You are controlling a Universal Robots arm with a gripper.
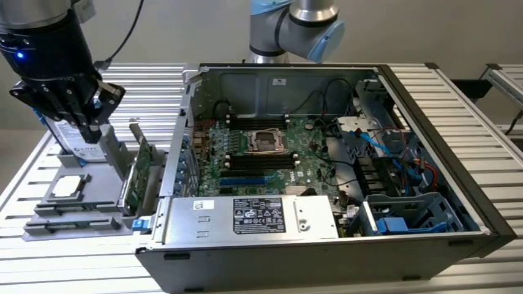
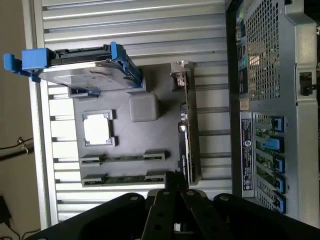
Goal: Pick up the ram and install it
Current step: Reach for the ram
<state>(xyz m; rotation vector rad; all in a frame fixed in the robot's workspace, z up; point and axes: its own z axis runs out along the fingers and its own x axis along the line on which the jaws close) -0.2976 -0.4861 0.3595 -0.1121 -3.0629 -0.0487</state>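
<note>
Ram (image 2: 125,178) first: a thin green stick lying flat in the cradle at the front edge of the grey tray (image 1: 49,236), the end closest to me in the exterior view. Its long axis runs across the tray, from the exterior view's left to its right. A second cradle (image 2: 122,157) sits just behind it, and that one holds a stick too.

Next back on the tray is the square processor chip (image 1: 68,184). Behind that, the silver hard drive (image 1: 82,144) with blue rails stands on edge. The tall expansion card (image 1: 141,171) stands along the tray's side nearest the computer case (image 1: 327,257).

The gripper (image 1: 88,130) hangs above the tray, near the expansion card. Its black fingers are pinched together and have hold of nothing. So the ram lies toward me and lower than the gripper, nearly beneath it.

Farthest off, inside the open case, the black memory slots (image 1: 259,162) run in roughly the same direction as the stick.
</note>
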